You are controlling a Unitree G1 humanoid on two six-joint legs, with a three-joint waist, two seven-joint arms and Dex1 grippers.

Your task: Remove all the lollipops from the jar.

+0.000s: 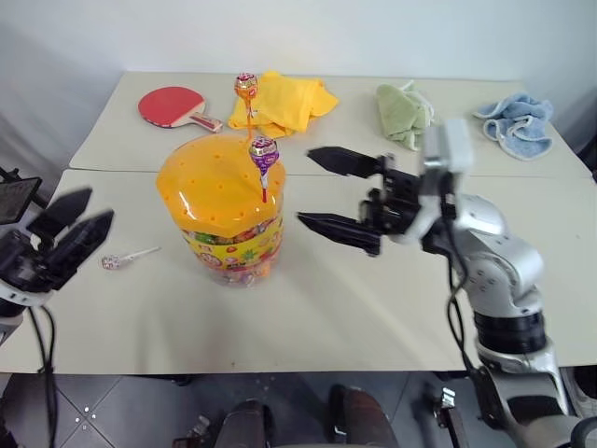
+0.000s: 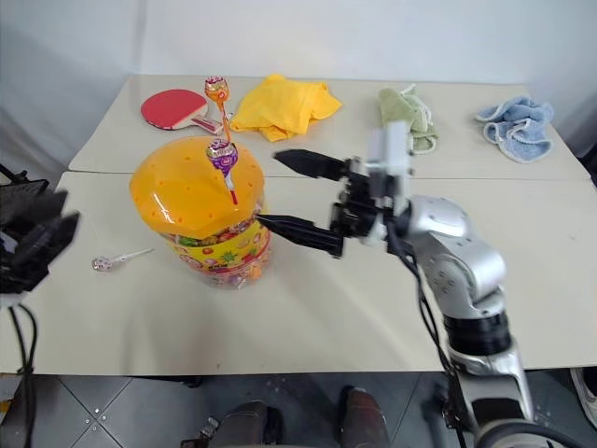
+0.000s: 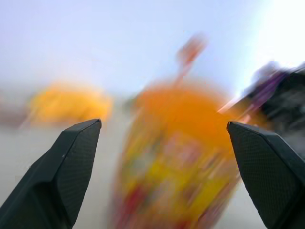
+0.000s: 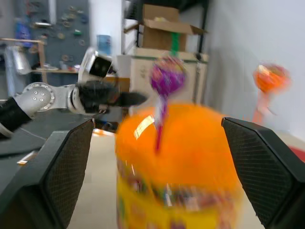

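1. The jar [image 1: 224, 210] stands upright on the near table [image 1: 354, 317], its orange lid on.
2. A purple lollipop [image 1: 263, 152] and an orange lollipop [image 1: 246, 88] stick up from holes in the lid, the orange one at the far side.
3. A pink-silver lollipop [image 1: 116, 261] lies flat on the table just left of the jar.
4. The left gripper [image 1: 70, 227] hovers near the table's left edge, fingers spread wide, holding nothing.
5. The right gripper [image 1: 326, 191] points left at the jar from its right side, fingers wide apart and empty, near the purple lollipop.
6. On the far table [image 1: 354, 121] lie a red paddle [image 1: 173, 105] and yellow [image 1: 284, 103], green [image 1: 404, 112] and blue [image 1: 518, 124] cloths.
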